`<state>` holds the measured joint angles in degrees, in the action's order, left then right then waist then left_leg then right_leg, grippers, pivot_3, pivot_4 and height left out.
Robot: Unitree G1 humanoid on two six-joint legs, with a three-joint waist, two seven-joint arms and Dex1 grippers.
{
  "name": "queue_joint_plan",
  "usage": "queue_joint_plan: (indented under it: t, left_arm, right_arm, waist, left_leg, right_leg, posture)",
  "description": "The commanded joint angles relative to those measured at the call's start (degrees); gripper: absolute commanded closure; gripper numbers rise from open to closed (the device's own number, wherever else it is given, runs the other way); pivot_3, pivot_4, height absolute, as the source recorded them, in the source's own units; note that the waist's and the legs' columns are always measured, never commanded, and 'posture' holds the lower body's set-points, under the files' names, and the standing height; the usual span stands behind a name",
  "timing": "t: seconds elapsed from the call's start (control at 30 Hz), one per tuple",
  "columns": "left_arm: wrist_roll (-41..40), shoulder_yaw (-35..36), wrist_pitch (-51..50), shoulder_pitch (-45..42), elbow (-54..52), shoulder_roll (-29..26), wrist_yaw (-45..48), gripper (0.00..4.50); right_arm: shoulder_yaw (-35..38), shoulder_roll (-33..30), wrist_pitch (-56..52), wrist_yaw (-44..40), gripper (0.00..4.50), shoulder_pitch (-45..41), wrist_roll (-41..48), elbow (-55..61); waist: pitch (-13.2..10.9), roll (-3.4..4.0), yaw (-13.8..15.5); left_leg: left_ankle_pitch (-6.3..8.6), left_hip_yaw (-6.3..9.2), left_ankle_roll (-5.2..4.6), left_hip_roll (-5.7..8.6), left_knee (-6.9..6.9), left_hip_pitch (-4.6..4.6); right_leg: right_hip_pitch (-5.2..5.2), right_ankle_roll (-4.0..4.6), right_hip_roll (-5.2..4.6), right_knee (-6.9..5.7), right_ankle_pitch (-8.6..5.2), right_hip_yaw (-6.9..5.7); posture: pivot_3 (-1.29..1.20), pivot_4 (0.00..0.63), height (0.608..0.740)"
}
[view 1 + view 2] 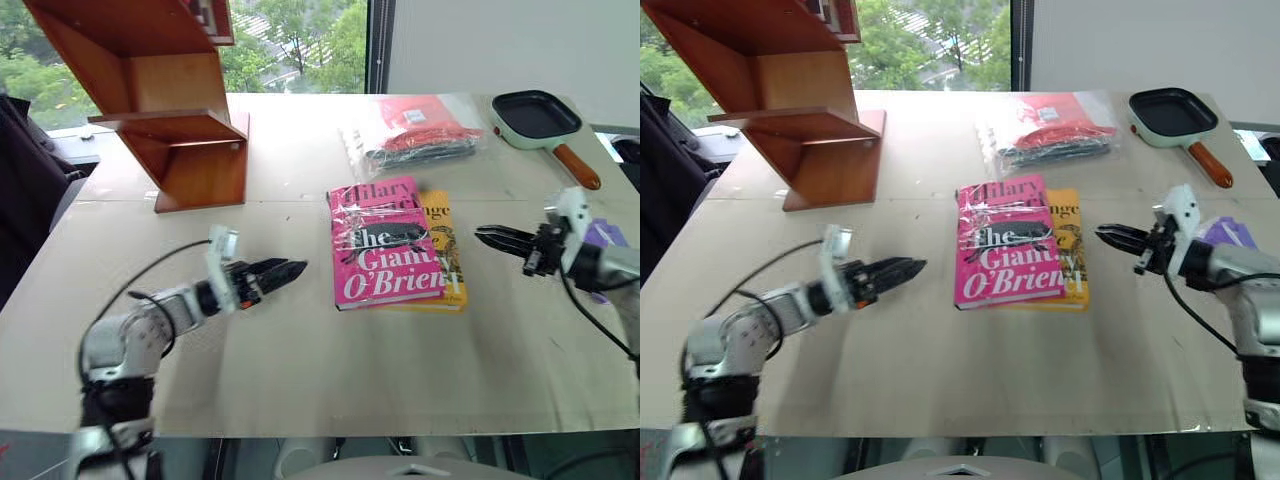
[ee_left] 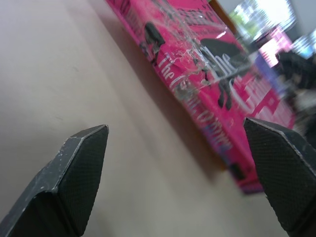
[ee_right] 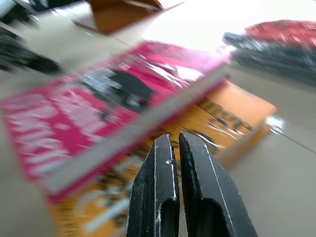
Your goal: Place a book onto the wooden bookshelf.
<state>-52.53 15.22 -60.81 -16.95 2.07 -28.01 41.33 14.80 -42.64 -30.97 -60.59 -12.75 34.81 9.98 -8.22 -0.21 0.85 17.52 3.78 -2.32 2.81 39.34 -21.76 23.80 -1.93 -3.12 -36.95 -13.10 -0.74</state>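
The pink book (image 1: 385, 241) lies flat in the middle of the table, stacked on a yellow book (image 1: 447, 258). The reddish-brown wooden bookshelf (image 1: 160, 100) stands at the table's far left. My left gripper (image 1: 298, 268) hovers low to the left of the pink book (image 2: 212, 89), pointing at it a short way off, its fingers (image 2: 79, 173) spread wide open with nothing between them. My right gripper (image 1: 482, 234) sits to the right of the books, pointing at them, its fingers (image 3: 163, 192) shut and empty, a little apart from the yellow book (image 3: 217, 123).
A clear plastic bag (image 1: 420, 130) with red and dark contents lies behind the books. A small green square pan (image 1: 538, 118) with a wooden handle sits at the far right. A purple object (image 1: 605, 238) lies by my right wrist. Bare tabletop (image 1: 300, 370) stretches in front.
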Motion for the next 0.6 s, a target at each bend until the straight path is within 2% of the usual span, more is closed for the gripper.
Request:
queue_joint_plan:
  t: [0.03,0.07,0.13,0.17,0.27,0.3,0.47,0.6]
  left_arm:
    - [-6.12,2.83,-7.75,-4.62,3.8,5.57,-7.03,0.0]
    - [-7.81,3.66,-9.8,-6.17,6.16,7.93,-8.57,0.0]
    - [-9.47,5.16,-12.45,-8.22,9.5,10.57,-10.64,0.0]
    - [-9.46,5.49,-13.12,-9.1,11.2,11.28,-11.23,0.0]
    - [-8.3,6.21,-13.91,-12.81,18.49,12.94,-13.02,0.0]
    - [-7.9,6.38,-14.02,-14.12,20.84,13.35,-13.26,0.0]
    - [-4.17,5.01,-12.05,-19.98,30.08,14.97,-11.73,0.0]
    - [-2.03,3.28,-12.44,-22.19,33.06,15.26,-8.13,0.0]
  right_arm:
    - [8.64,-3.07,-8.23,-0.1,3.91,4.8,12.4,11.06]
    - [11.69,-4.24,-10.53,0.32,3.57,7.73,15.43,14.6]
    - [15.43,-5.86,-12.95,1.45,2.57,11.94,18.48,19.28]
    - [16.75,-6.45,-13.46,1.82,1.9,14.02,19.06,21.16]
    - [20.35,-8.04,-14.31,1.16,0.73,20.5,20.08,25.79]
    - [21.55,-8.29,-14.45,1.15,0.13,22.13,20.72,26.9]
    - [26.6,-7.45,-13.97,4.15,0.02,25.83,23.51,29.65]
    - [27.24,-5.81,-10.63,6.45,0.02,27.21,20.61,30.34]
  waist:
    - [0.02,-0.07,-0.07]
    - [0.02,-0.07,0.0]
    - [0.03,-0.09,0.07]
    - [0.04,-0.11,-0.08]
    - [0.09,-0.19,0.09]
    - [0.1,-0.21,0.12]
    - [0.13,-0.21,0.41]
    - [0.15,-0.22,0.59]
  left_leg:
    - [0.0,0.0,0.0,0.0,0.0,0.0]
    - [0.0,0.0,0.0,0.01,0.01,0.0]
    - [0.0,0.0,0.01,0.01,0.01,-0.02]
    - [0.0,-0.01,0.01,0.02,0.01,-0.03]
    - [0.0,-0.02,0.01,0.01,-0.01,0.01]
    - [0.0,-0.01,0.02,0.01,0.0,0.02]
    - [-0.01,-0.03,0.01,0.09,0.04,0.13]
    - [-0.01,-0.03,0.01,0.11,0.05,0.14]
  right_leg:
    - [-0.01,0.0,0.0,-0.01,0.0,0.0]
    - [-0.01,0.0,-0.01,-0.01,0.0,0.03]
    - [0.0,-0.01,-0.02,0.04,0.0,0.03]
    - [0.0,-0.01,-0.02,0.05,0.0,0.04]
    - [-0.01,-0.01,-0.01,0.04,0.0,0.08]
    - [-0.03,-0.01,-0.01,0.02,0.0,0.06]
    - [-0.19,-0.12,-0.06,0.0,0.06,0.08]
    - [-0.21,-0.14,-0.07,0.01,0.07,0.07]
  posture:
    - [0.0,0.15,0.72]
    - [0.0,0.15,0.72]
    - [0.0,0.15,0.72]
    - [0.0,0.15,0.72]
    - [0.0,0.15,0.72]
    - [0.0,0.15,0.72]
    - [0.0,0.15,0.72]
    - [0.0,0.15,0.72]
